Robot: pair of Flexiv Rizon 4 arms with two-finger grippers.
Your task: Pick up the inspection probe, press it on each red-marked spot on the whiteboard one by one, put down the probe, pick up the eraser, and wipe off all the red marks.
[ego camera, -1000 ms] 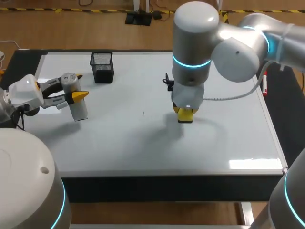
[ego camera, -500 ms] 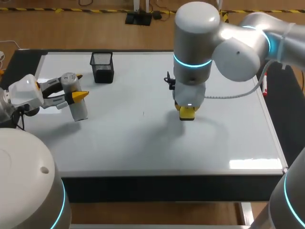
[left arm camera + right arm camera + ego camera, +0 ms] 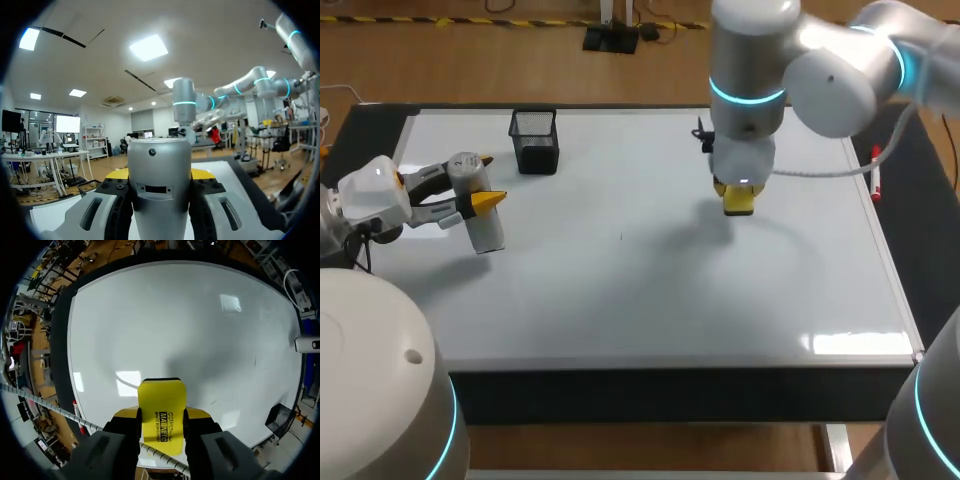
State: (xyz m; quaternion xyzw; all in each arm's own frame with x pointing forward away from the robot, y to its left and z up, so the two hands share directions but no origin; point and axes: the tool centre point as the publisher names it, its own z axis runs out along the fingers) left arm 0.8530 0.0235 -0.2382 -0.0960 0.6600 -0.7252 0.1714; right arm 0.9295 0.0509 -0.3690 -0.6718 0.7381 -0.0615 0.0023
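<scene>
Right gripper, clamped on the eraser, has shifted toward the upper right over the whiteboard. Left gripper grips the probe at left.

In the head view the right arm covers the right gripper, so only the lower end of the eraser shows. In the left wrist view the inspection probe hides part of the left gripper, and the picture's edge cuts off the probe's lower end. A dark mark on the whiteboard is too small to tell what it is.
</scene>
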